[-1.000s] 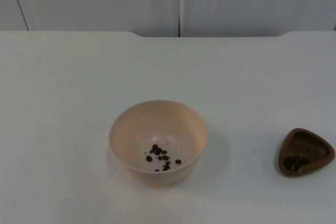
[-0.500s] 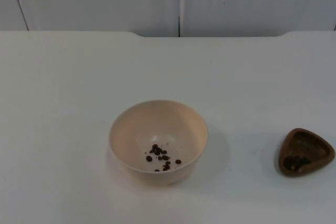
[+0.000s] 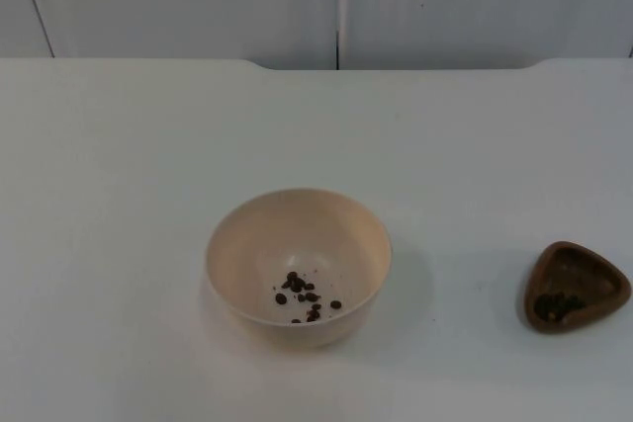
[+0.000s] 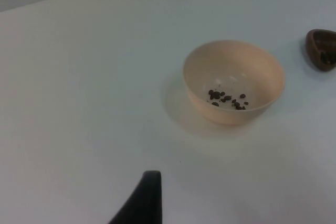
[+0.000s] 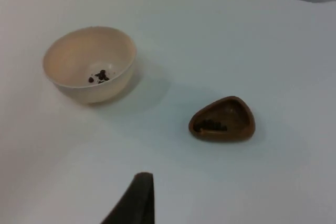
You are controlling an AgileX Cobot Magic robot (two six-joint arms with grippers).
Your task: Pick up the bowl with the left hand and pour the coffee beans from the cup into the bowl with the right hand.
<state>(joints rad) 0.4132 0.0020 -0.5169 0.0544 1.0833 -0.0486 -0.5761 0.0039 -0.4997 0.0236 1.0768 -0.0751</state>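
The round beige plastic bowl (image 3: 298,266) stood upright on the white table top (image 3: 119,165), about midway from front to back and a little left of centre. A small scatter of dark coffee beans (image 3: 304,295) lay in its bottom. The brown, rounded-triangular wooden cup (image 3: 577,287) sat well apart from it, near the table's right side, with a few beans visible inside.

Left gripper (image 4: 143,199): poised above the table, short of the bowl, touching nothing. Right gripper (image 5: 135,199): likewise off the table, short of the cup. One black fingertip of each was visible; I could not tell whether the fingers were spread or pressed together.

Risks, as judged: the bowl's thin, flared rim offers a poor pinch, so it could slip or tip and spill the beans. The shallow cup could shed beans early if tilted before it is over the bowl.

Room: open table lay all around both items; the grey partition wall (image 3: 178,2) stood far behind.
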